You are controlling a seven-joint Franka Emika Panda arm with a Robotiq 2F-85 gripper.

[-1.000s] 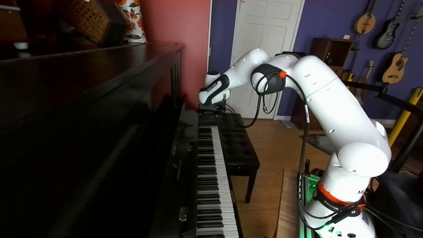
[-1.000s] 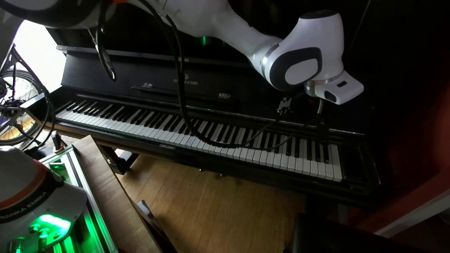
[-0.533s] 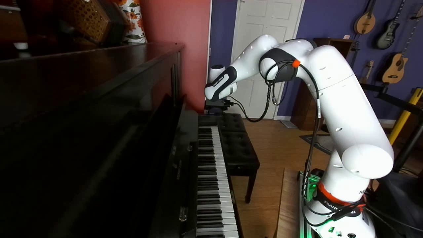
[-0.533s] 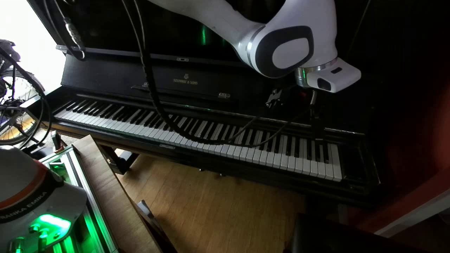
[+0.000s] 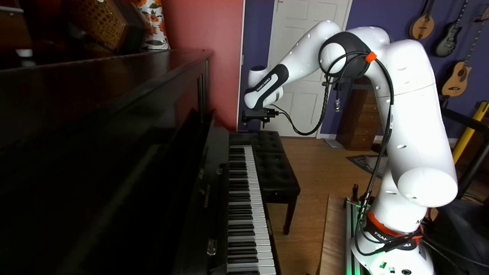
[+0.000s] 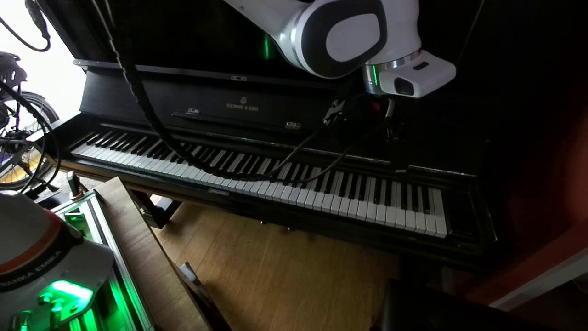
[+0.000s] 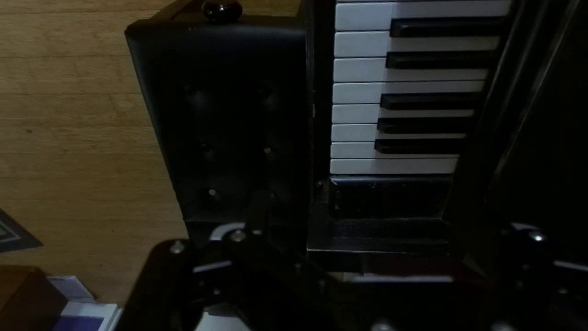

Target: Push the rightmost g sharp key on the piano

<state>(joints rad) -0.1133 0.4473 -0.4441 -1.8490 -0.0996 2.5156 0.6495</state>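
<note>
The piano (image 6: 266,101), a dark upright, stands with its long row of white and black keys (image 5: 256,202) uncovered in both exterior views. Beyond the piano's right-hand end, in an exterior view, is a white panelled door (image 5: 305,17). The white robot arm (image 5: 416,110) stands in front of the piano, stretched out above that right-hand end. Past the piano's left-hand end a bicycle (image 6: 16,133) shows in part. A black tufted bench (image 5: 277,172) sits just in front of the piano, beside the highest keys. On top of the piano a box (image 5: 99,23) with a pierced face stands tilted. A black cable (image 6: 138,89) loops down in front of the piano. The gripper (image 5: 255,119) hangs above the piano's right-hand end, apart from the keys; in the dim wrist view its fingers stand spread, with a wide gap between them. The rightmost G sharp key (image 7: 425,125) lies near the right-hand end of the piano, the middle one of its last three black keys.
</note>
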